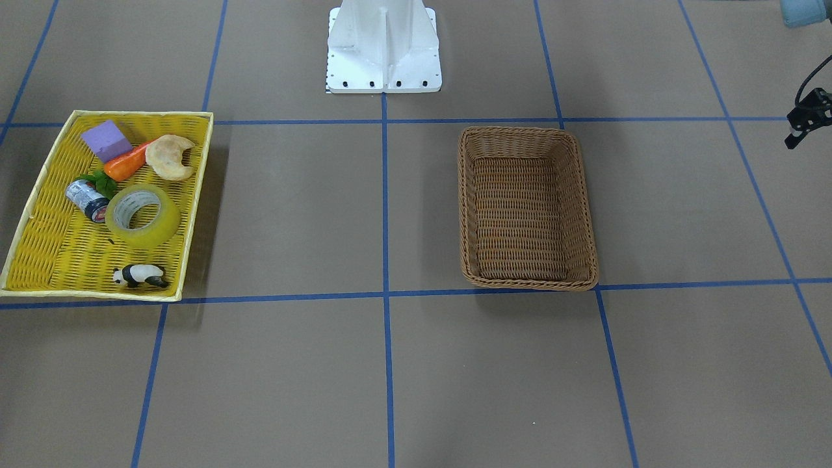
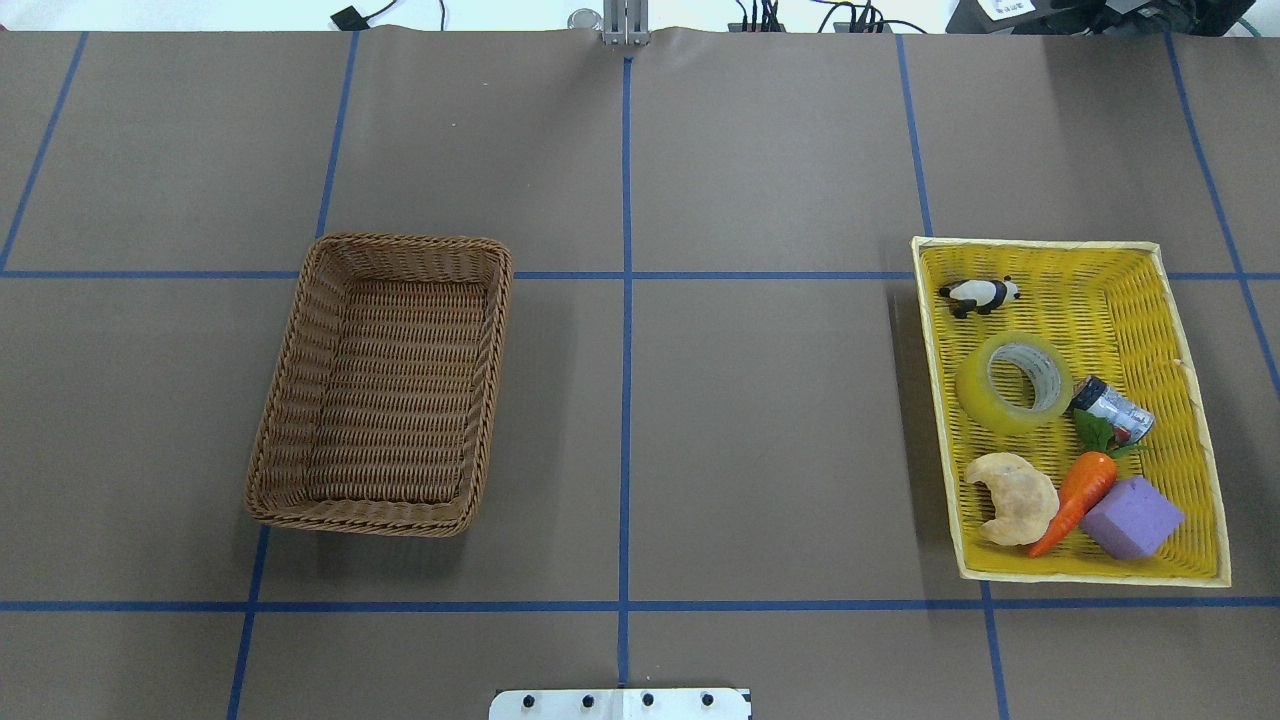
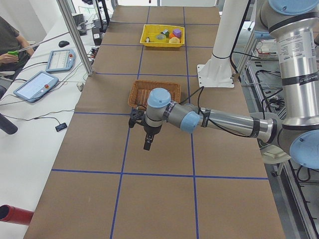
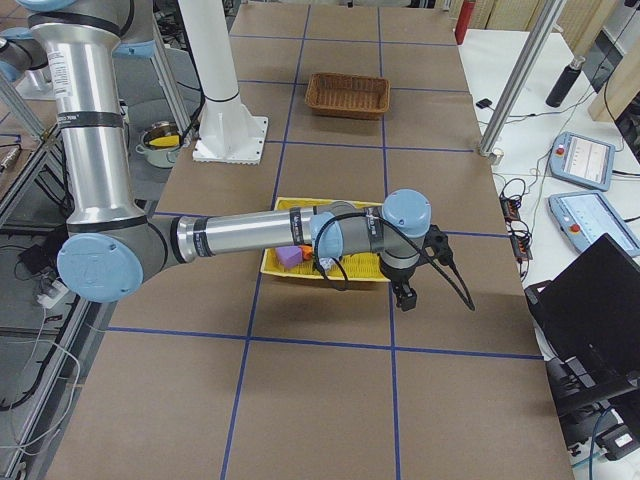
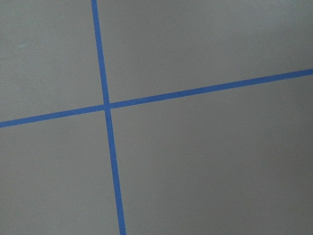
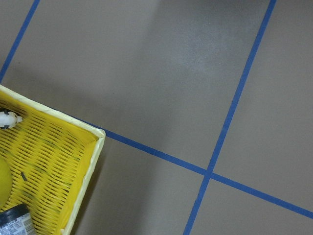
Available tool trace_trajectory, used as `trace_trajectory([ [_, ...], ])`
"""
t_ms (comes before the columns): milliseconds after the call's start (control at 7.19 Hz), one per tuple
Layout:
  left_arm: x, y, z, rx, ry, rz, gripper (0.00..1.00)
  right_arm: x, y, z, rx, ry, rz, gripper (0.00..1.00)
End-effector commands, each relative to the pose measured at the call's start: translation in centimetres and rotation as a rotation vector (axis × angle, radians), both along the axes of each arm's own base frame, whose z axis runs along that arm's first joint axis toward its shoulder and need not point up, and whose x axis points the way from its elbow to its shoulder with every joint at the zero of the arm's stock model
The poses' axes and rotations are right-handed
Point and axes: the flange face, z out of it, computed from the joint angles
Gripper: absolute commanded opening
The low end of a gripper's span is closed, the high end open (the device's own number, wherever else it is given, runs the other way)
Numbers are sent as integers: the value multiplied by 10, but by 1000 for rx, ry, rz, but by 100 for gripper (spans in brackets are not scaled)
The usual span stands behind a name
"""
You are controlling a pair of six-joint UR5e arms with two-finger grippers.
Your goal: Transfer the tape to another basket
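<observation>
The tape point(image 1: 146, 235), a wide yellow-green roll with a whitish core, lies flat in the shallow yellow tray point(image 1: 39, 260). It also shows in the overhead view point(image 2: 985, 400), with the tray point(image 2: 1180, 330) around it. The brown wicker basket point(image 1: 582, 195) point(image 2: 490, 350) stands empty, about half a table away. My left gripper point(image 3: 147, 144) hangs over bare table beyond the basket, away from the tray; only its edge shows in the front view point(image 1: 796, 133). My right gripper point(image 4: 406, 298) hangs over the table just past the tray's outer side. Both are open.
In the tray with the tape lie a silver can point(image 1: 88, 198), a carrot point(image 1: 127, 166), a croissant point(image 1: 170, 156), a purple block point(image 1: 107, 140) and a panda figure point(image 1: 140, 275). The white robot base point(image 1: 383, 45) stands at the table's edge. An operator point(image 3: 10, 45) sits alongside.
</observation>
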Motion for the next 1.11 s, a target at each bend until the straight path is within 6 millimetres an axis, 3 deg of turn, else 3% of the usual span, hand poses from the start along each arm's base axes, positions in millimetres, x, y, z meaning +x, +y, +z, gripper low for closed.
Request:
trace_trajectory([
  [0, 1, 2, -5, 3, 0, 5, 98, -2, 2, 3, -12, -16, -2, 100],
  [974, 4, 3, -5, 5, 36, 26, 98, -22, -1, -4, -62, -23, 18, 100],
])
